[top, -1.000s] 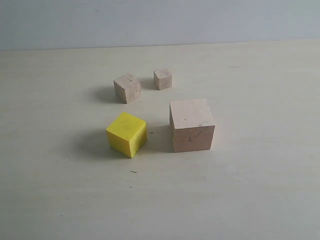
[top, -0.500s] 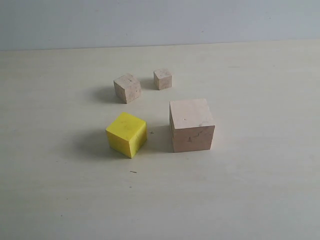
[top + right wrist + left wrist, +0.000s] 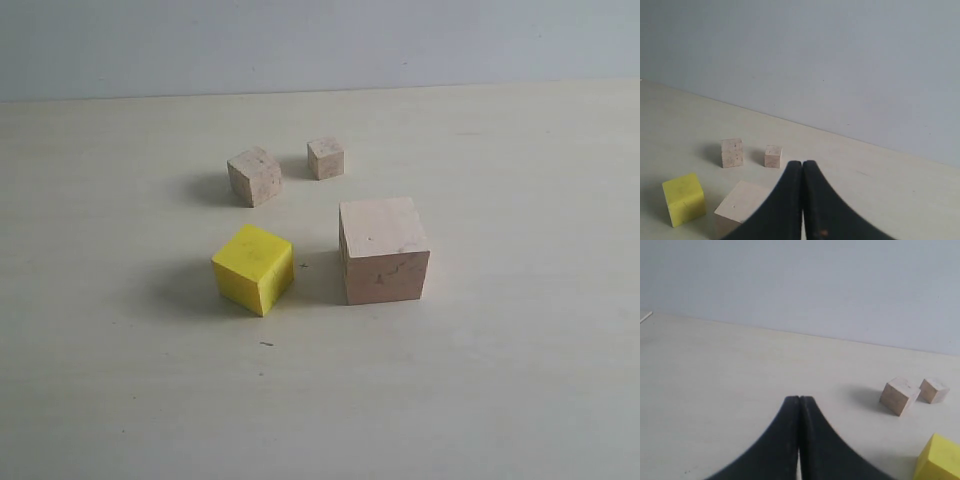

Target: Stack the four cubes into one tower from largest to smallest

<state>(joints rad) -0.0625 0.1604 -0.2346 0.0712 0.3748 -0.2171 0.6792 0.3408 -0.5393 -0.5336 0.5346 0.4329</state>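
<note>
On the pale tabletop (image 3: 500, 400) all four cubes sit apart, nothing stacked yet. Take the large pale pinkish wooden cube with the dark cracks (image 3: 383, 250) as the clock centre in the exterior view. The medium bright yellow cube (image 3: 254, 268) is just beside it at 9 o'clock, the small bare beige wooden cube (image 3: 254, 176) is at about 10, and the tiniest beige wooden cube (image 3: 325, 158) is near 11. Yellow goes first, I reckon, and it's on the left arm's side, so that arm looks nearer. It sits corner-on, so the wrist probably needs a twist to meet flat faces. Left gripper (image 3: 799, 400) and right gripper (image 3: 802, 163) both have their fingers pressed together, holding nothing.
</note>
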